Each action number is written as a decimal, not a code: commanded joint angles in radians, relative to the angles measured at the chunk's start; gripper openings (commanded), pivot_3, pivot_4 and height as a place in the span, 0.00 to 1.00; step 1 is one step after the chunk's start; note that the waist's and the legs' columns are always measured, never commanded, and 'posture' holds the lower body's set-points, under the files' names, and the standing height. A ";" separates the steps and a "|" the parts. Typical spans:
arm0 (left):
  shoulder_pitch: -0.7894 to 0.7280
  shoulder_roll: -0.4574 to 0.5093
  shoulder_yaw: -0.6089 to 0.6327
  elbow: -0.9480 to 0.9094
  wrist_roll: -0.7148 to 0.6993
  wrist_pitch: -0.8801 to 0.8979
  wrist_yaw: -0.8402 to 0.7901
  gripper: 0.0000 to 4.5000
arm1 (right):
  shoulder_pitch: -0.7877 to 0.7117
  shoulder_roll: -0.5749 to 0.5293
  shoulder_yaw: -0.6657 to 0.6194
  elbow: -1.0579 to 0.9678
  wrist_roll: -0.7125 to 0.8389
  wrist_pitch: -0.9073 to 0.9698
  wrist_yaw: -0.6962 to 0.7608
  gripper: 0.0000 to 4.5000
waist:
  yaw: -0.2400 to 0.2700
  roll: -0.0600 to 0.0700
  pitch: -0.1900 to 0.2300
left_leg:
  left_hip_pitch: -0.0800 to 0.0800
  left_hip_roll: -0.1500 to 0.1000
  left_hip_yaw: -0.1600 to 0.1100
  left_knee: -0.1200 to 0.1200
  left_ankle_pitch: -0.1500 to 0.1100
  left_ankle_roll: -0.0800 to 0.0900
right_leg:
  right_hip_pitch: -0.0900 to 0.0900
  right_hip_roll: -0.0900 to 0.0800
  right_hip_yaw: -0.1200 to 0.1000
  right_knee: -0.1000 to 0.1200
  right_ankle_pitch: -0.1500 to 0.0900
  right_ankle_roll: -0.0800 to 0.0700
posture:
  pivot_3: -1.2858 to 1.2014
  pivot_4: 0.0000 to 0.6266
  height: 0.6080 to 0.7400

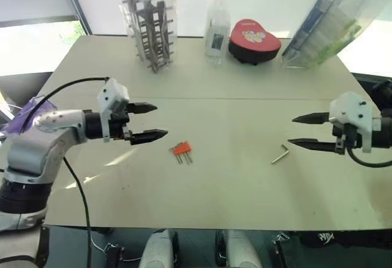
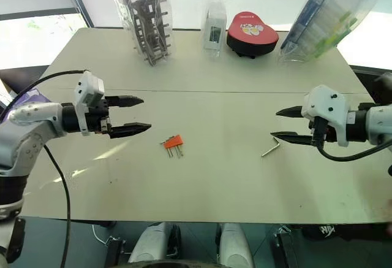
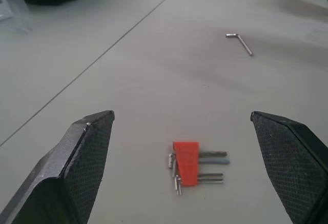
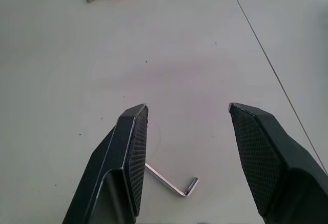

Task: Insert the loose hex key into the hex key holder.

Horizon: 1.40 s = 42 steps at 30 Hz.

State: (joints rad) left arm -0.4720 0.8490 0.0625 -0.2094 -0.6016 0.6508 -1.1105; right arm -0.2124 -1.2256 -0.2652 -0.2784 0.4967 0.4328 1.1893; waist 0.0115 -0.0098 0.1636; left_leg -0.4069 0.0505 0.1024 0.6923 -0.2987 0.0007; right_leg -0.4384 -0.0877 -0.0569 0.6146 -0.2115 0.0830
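1. I am holding both arms over the pale table (image 1: 245, 200), each gripper hovering above its own target; nothing is grasped yet.
2. The left gripper (image 1: 153, 121) is pointing toward the hex key holder (image 1: 182, 149), jaws spread wide and empty. In the left wrist view the holder (image 3: 186, 162) is lying flat between and just ahead of the fingertips (image 3: 89, 147), its grey keys fanned out sideways.
3. The right gripper (image 2: 280, 125) is standing with jaws parted and empty. The loose hex key (image 2: 270, 148) is lying flat on the table just beside its lower finger, well apart from the holder. In the right wrist view the key (image 4: 169, 182) is running partly under the left-hand finger.
4. Risk 1: I am judging that the key is thin and flat on the surface, so closing pads may skid it away or ride over it.
5. Risk 2: the key is off-centre between the jaws, so 1 finger may land on it and pin it.
6. Risk 3: the light holder could slide or tip when the left jaws close unevenly.
7. Risk 4: a skewed pinch would leave the key misaligned for insertion.
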 commanded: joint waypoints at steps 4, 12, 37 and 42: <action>0.000 0.023 0.026 -0.023 -0.010 0.012 -0.011 0.99 | -0.063 0.008 0.013 -0.034 0.023 0.032 0.005 0.58 | 0.001 0.000 0.000 | 0.000 0.000 0.000 0.000 0.000 0.000 | 0.000 0.000 0.000 0.000 0.000 0.000 | 0.52 0.24 1.00; 0.041 0.038 0.076 -0.057 -0.038 0.046 0.018 0.99 | -0.102 0.055 0.068 -0.041 0.015 0.045 -0.002 0.58 | 0.000 0.000 0.000 | 0.000 0.000 0.000 0.000 0.000 0.000 | 0.000 0.000 0.000 0.000 0.000 0.000 | 0.52 0.24 1.00; 0.188 -0.009 0.152 -0.075 0.015 0.007 0.196 0.99 | -0.328 0.456 0.473 0.130 -0.317 -0.219 -0.156 0.58 | -0.007 0.000 0.001 | -0.001 0.000 0.001 0.001 0.001 -0.001 | -0.002 0.000 0.000 0.002 0.000 0.001 | 0.52 0.24 1.00; 0.211 -0.028 0.149 -0.098 0.033 -0.006 0.235 0.99 | -0.407 0.655 0.615 0.376 -0.488 -0.413 -0.238 0.58 | -0.007 -0.001 0.001 | -0.001 0.000 0.001 0.001 0.002 -0.003 | -0.002 0.000 0.000 0.002 0.001 0.001 | 0.52 0.24 1.00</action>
State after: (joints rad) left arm -0.2618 0.8197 0.1909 -0.2723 -0.5759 0.6639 -0.8883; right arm -0.5916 -0.5923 0.3329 0.0541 0.0552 0.0907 0.9785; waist 0.0048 -0.0105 0.1647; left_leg -0.4084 0.0509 0.1035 0.6931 -0.2966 -0.0029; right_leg -0.4407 -0.0875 -0.0570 0.6167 -0.2108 0.0841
